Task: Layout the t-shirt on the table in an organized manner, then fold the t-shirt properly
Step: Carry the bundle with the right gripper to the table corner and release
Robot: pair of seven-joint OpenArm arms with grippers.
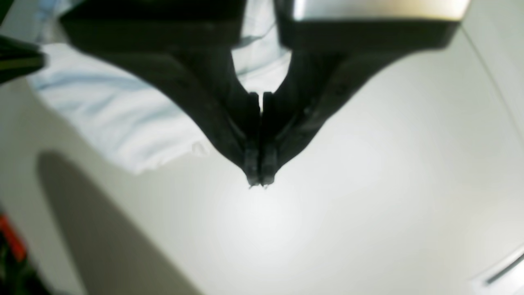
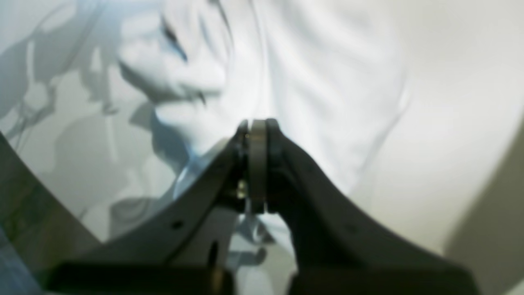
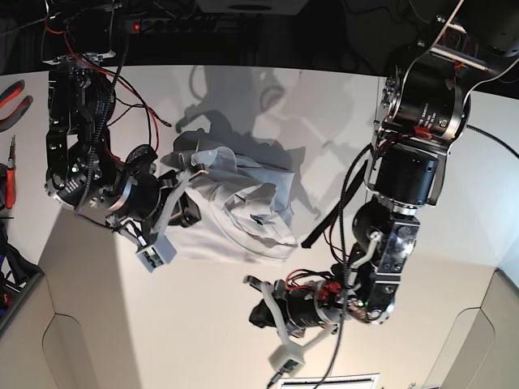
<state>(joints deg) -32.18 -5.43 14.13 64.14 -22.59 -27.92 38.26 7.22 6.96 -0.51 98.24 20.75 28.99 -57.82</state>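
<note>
The white t-shirt (image 3: 235,203) lies crumpled in a heap on the off-white table (image 3: 324,121), left of centre. My right gripper (image 3: 185,174) is at the shirt's left edge, and in the right wrist view (image 2: 257,123) its jaws are shut and empty, above the shirt (image 2: 327,61). My left gripper (image 3: 253,284) is shut and empty, just off the shirt's near edge. In the left wrist view (image 1: 258,180) its tips hang over bare table (image 1: 368,184), with the shirt (image 1: 114,114) behind them.
Red-handled pliers (image 3: 12,97) lie at the far left edge. A power strip (image 3: 170,24) and cables run along the back. The table's front edge has angled cut-outs (image 3: 49,316) at both corners. A white label (image 3: 324,381) sits at the front.
</note>
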